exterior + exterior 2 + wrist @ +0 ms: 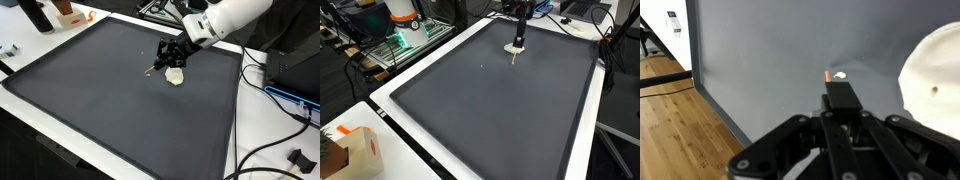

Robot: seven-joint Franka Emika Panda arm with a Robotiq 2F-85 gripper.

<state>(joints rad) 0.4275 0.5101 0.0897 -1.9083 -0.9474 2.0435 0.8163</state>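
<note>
Even, bright overhead light; soft shadows on the grey mat (110,90). Wrist view: near end effector (843,97) blurred, cream object (935,80) overexposed.

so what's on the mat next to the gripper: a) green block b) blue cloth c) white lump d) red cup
c: a white lump lies on the dark mat beside the gripper, which holds a thin stick.
</note>
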